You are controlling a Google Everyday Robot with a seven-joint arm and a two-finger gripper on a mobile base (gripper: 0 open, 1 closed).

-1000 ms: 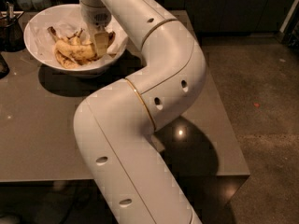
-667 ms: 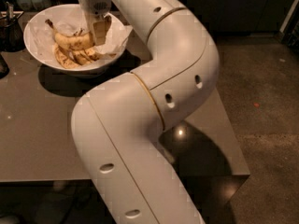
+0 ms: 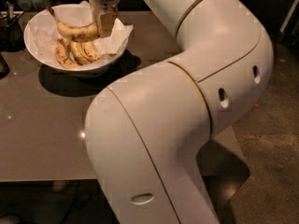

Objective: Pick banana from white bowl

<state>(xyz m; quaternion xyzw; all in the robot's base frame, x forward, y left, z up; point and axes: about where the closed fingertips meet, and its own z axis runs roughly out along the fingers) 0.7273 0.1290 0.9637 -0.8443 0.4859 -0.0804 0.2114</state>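
1. Basically, the tool [image 3: 103,28] hangs down at a tilt over the right half of the white bowl [image 3: 35,43], at the top of the view. The arm [image 3: 187,101] arches in from the near right and fills most of the frame.
2. Tool state: closed on the right end of the banana [image 3: 74,31], w/ a tan finger pad [image 3: 107,23] flat vs. the fruit. The grip is at one end, not mid-length, prob. because that end is the easiest part to reach from above w/o bumping the rim.
3. Banana location: over the bowl's interior, roughly level, stem tip pointing up-left toward the far rim. It sits higher than the shorter bananas [image 3: 77,52] and looks clear of them, though I can't tell for sure that it touches none.
4. Shorter bananas: bunched at the bowl's bottom on the crumpled paper lining [image 3: 119,35]. The paper cushions them and spills over the right rim.
5. The bowl stands on the far-left part of the grey surface [image 3: 46,125], near a dark wire-mesh holder [image 3: 11,29] at the left edge. They're apart as far as I can see.
6. Judgement: the grasp is made and this is the lift phase. W/ an end grip the free stem end may sag or swing, so a slow vertical rise till it clears the rim seems wise.
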